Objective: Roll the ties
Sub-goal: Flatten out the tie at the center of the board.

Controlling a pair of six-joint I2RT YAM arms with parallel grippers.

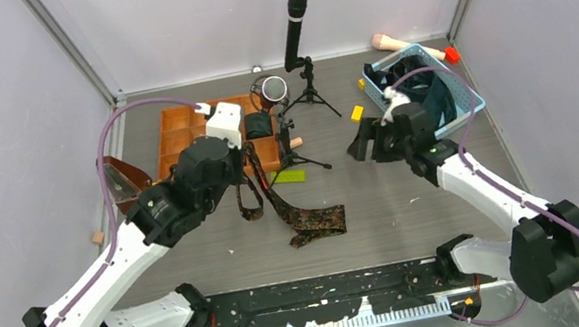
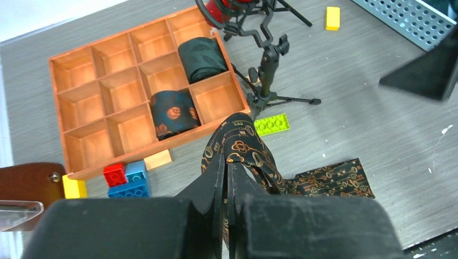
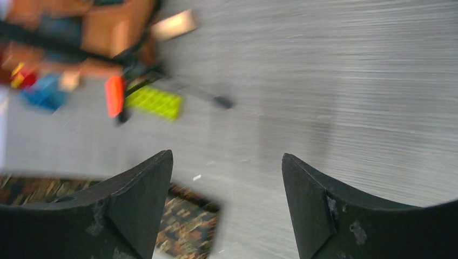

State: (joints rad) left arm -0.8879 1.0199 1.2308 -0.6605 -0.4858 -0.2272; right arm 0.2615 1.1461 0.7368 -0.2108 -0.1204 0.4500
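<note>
A dark tie with a gold key pattern (image 2: 243,143) hangs from my left gripper (image 2: 227,159), which is shut on its narrow part. Its wide end (image 1: 318,223) lies on the grey table. Two rolled ties (image 2: 202,58) (image 2: 173,112) sit in separate compartments of the wooden tray (image 2: 54,60). My right gripper (image 3: 227,162) hovers open above the table, right of the tie's wide end (image 3: 189,221), with nothing between its fingers. More dark and teal ties (image 1: 434,95) lie in the blue basket (image 1: 471,104) behind the right arm.
Two black microphone tripods (image 1: 296,38) (image 1: 274,95) stand behind the tie, one with legs by the tray. A green brick plate (image 1: 289,176) and a yellow brick (image 1: 357,113) lie on the table. Red, blue and yellow bricks (image 2: 125,178) sit by the tray's near edge.
</note>
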